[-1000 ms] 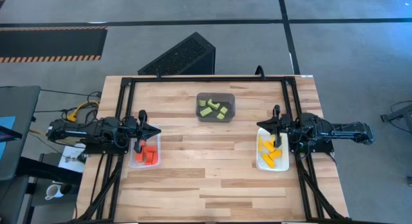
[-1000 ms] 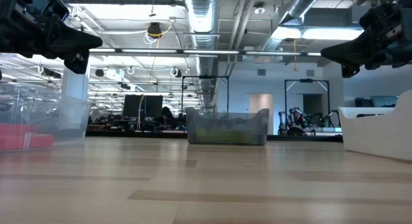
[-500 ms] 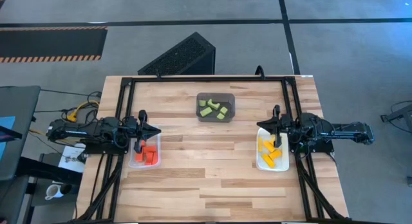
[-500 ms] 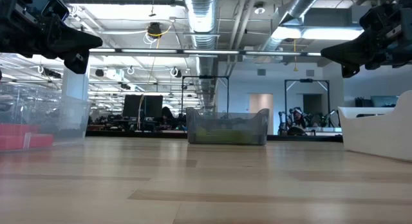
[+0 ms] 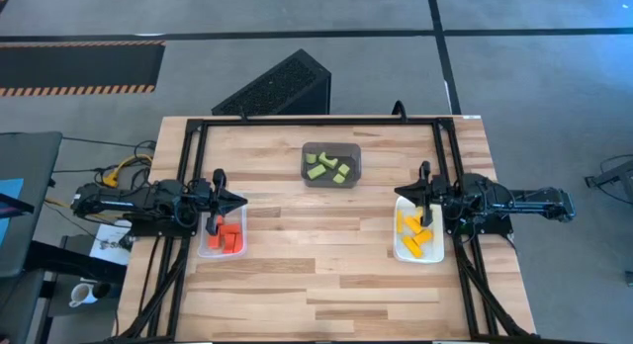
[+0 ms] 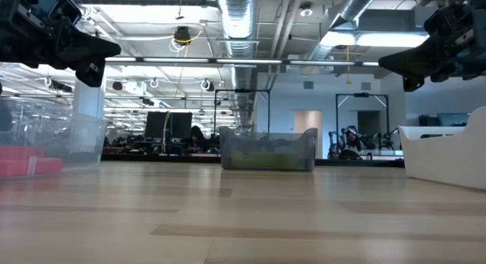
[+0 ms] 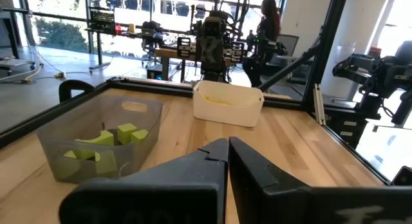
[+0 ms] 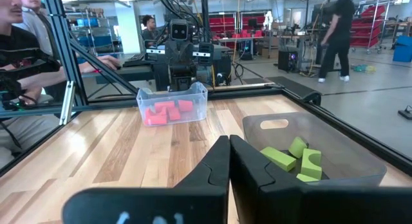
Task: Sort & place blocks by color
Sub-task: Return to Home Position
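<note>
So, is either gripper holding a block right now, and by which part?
Nothing is held. The left gripper and right gripper are both shut and empty.

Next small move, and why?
Probably just park. No block lies loose on the table: red blocks in the clear bin, green blocks in the dark grey bin, yellow blocks in the white bin; left gripper over the clear bin, right gripper over the white, both shut, empty.

We see open tabletop (image 5: 316,255) btwn left gripper (image 5: 242,202) & right gripper (image 5: 399,193). Obstacles: clear bin (image 5: 203,249) below left one, white bin (image 5: 401,251) below right, grey bin (image 5: 331,146) off to both's side.
</note>
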